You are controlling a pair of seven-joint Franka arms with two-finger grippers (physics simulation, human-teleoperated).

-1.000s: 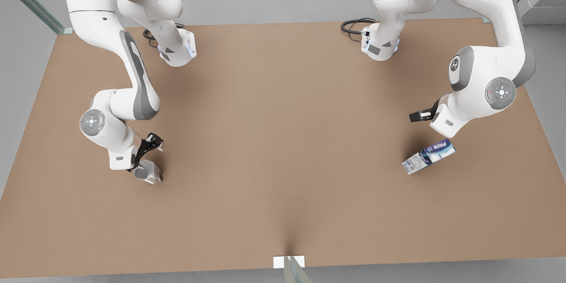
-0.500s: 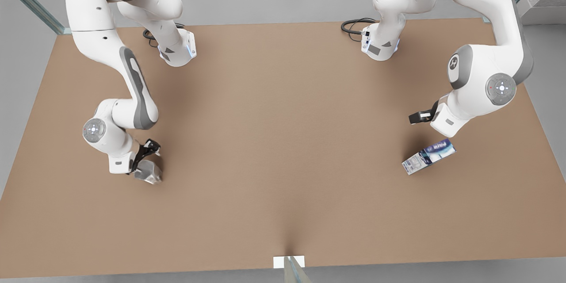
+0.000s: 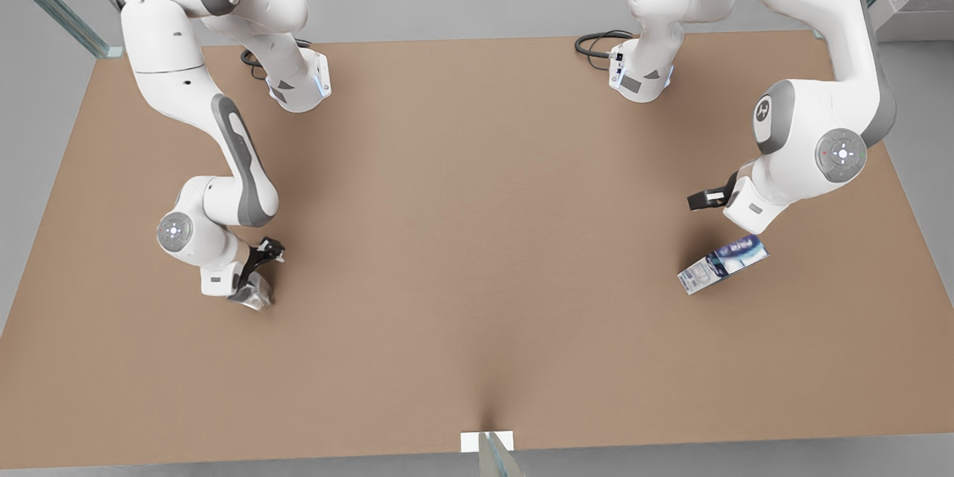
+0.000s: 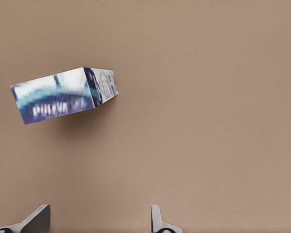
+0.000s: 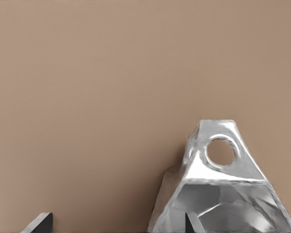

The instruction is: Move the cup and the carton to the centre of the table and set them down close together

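My right gripper sits over the cup near the table's front-view left edge, fingers spread, one inside its mouth. My left gripper, fingers apart, hovers beside the carton lying at the front view's right.

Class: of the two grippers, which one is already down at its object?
The right gripper at the cup, one finger inside its mouth; the open left gripper is still short of the carton.

bright, even overhead light | soft shadows | no glare
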